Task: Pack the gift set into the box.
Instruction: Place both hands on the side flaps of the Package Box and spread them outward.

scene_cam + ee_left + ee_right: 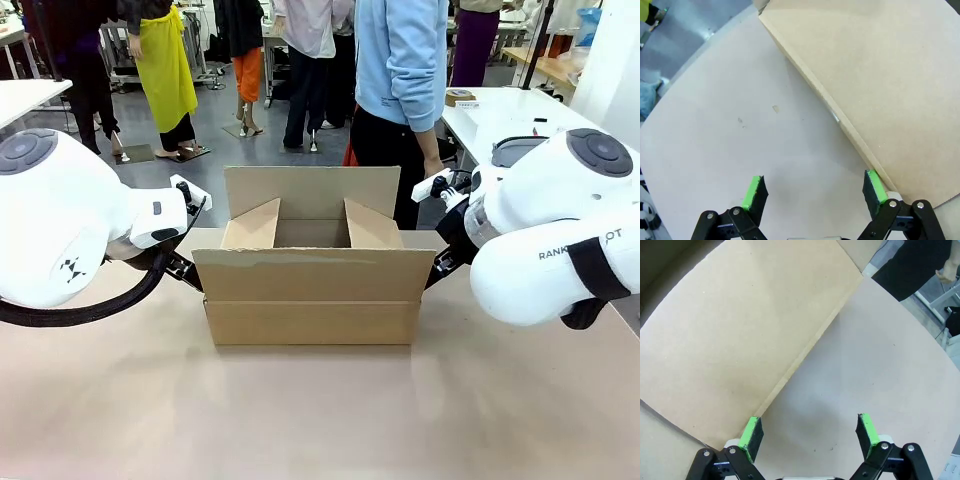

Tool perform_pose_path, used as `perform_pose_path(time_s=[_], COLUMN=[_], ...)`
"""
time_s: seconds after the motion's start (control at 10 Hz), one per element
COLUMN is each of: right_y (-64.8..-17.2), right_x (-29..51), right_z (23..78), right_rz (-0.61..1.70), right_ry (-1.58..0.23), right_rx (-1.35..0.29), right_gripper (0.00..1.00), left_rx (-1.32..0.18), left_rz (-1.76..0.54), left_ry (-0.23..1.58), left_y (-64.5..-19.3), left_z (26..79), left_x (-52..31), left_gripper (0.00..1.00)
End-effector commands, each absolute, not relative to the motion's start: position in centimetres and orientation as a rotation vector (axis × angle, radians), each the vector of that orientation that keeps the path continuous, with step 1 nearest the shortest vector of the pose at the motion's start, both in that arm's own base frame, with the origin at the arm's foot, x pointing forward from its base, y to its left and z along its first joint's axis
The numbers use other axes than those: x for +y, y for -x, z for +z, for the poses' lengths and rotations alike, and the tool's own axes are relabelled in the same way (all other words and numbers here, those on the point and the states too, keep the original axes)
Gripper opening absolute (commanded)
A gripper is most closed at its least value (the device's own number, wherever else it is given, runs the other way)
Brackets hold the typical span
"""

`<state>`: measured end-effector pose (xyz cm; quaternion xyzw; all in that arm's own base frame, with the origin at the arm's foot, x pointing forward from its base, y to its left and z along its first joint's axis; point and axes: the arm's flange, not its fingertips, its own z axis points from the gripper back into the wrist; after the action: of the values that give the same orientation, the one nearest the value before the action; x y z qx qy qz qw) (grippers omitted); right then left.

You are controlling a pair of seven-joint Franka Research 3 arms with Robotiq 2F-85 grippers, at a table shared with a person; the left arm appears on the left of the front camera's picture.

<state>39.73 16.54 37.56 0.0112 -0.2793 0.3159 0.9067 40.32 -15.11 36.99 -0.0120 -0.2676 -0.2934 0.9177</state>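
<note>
Front view first: the box (310,290) is seen at the centre of the frame on the table (320,420). Its rear flap is upright, its two side flaps are raised and its front flap is standing up from the near wall. It is flanked by the left arm (60,220) at the left edge and the right arm (550,240) at the right edge, each wrist set low at one short end. A person (400,60) in a light blue top is seen just behind it, upper centre. The inside is largely hidden by the near wall, so whether the gift set lies in there cannot be told.

The step is judged to be steadying the box for packing. It would be done well if both ends were braced evenly, so that the box is neither skewed nor slid, and if the flaps were kept clear of the opening.

Over to the left wrist view: the left gripper (814,190) is shown spread wide at the bottom of the frame, with nothing held. The box's wall is laid across the upper right. Its lower edge is met, or very nearly met, by the right-hand pad (874,186); contact cannot be settled.

Right wrist view now: the right gripper (808,435) is likewise released and empty. The box is seen across the upper left, its edge just beside the left-hand pad (751,437).
</note>
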Motion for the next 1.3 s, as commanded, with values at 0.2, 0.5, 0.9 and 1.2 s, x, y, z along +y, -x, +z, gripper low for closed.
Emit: perform_pose_path(time_s=[0.2, 0.5, 0.9, 1.2], right_y=[-38.9, -37.4, -33.3, -28.9], right_x=[12.5, 5.6, -7.7, -17.8], right_z=[40.8, 48.6, 54.7, 49.4], right_rz=[0.605, 0.253, -0.134, -0.428], right_ry=[0.024, -0.318, -1.018, -1.303], right_rx=[-0.349, -0.458, -0.507, -0.644], right_gripper=[1.00, 1.00, 1.00, 1.00], left_rx=[-0.427, -0.503, -0.543, -0.738], left_rz=[-0.630, -0.298, -0.057, 0.228], left_ry=[0.055, 0.263, 1.172, 1.520], left_y=[-37.3, -32.9, -30.5, -28.1], left_z=[41.1, 49.5, 53.7, 49.1], left_x=[-10.7, -3.7, 9.2, 17.8], left_gripper=[1.00, 1.00, 1.00, 1.00])
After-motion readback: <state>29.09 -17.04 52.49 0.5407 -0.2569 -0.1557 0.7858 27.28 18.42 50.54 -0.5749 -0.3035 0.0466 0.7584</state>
